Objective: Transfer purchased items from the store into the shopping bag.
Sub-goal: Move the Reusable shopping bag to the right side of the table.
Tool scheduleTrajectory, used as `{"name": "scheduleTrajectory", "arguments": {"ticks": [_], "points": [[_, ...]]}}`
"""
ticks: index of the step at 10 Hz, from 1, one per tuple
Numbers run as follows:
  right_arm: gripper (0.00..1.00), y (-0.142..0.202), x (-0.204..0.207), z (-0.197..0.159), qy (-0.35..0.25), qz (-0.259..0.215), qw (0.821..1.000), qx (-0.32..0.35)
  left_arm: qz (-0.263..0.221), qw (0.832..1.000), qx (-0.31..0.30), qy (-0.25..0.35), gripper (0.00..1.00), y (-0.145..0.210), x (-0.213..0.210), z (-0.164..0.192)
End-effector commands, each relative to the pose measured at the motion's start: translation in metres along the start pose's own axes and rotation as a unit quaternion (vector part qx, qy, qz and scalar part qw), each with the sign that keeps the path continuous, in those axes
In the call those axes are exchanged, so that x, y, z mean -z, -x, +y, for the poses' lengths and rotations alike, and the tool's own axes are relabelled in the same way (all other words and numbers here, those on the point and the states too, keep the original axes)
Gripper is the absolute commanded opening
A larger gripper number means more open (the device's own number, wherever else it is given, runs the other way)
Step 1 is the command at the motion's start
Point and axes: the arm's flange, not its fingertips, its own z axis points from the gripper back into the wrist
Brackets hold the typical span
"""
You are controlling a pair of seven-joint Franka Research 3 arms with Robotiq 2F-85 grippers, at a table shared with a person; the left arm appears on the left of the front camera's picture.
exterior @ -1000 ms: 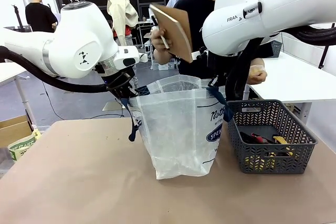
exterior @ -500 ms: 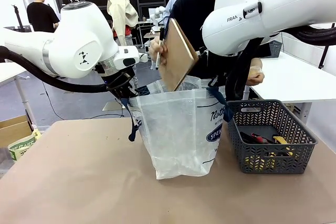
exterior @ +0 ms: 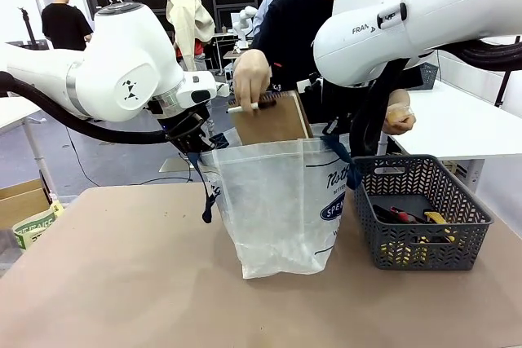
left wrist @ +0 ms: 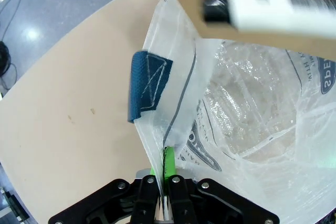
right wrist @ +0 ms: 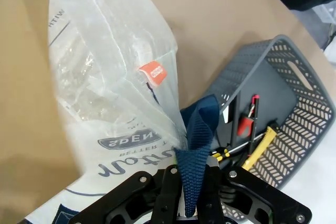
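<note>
shopping bag (exterior: 277, 201): clear, translucent, crinkly sheen
logo (exterior: 333, 211): navy oval, I read white lettering
strap handles (right wrist: 197, 129): dark navy, woven texture
tag (right wrist: 152, 72): orange-red, inside bag
basket (exterior: 457, 250): dark grey, herringbone openwork sides
items (exterior: 408, 218): I see red, yellow, black bits in basket
notebook (exterior: 269, 124): plain brown
pen (exterior: 245, 107): white, black cap
surface (exterior: 122, 283): tan, plain
left gripper (left wrist: 164, 153): black
pads (left wrist: 164, 163): bright green
arms (exterior: 122, 63): white, I see small black marks
</note>
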Motion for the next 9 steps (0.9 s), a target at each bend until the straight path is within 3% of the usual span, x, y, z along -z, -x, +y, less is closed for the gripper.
{"name": "scheduleTrajectory", "arguments": {"ticks": [1, 9], "points": [[0.0, 0.0007, 0.0005, -0.0014, 0.001, 0.001, 1.0, 0.001, -0.001, 1.0, -0.004, 0.0, 0.0, 0.0011, 0.0012, 0.0006], [0.0, 0.0007, 0.0005, -0.0014, 0.001, 0.001, 1.0, 0.001, -0.001, 1.0, -0.004, 0.0, 0.0, 0.0011, 0.0012, 0.0006]]}}
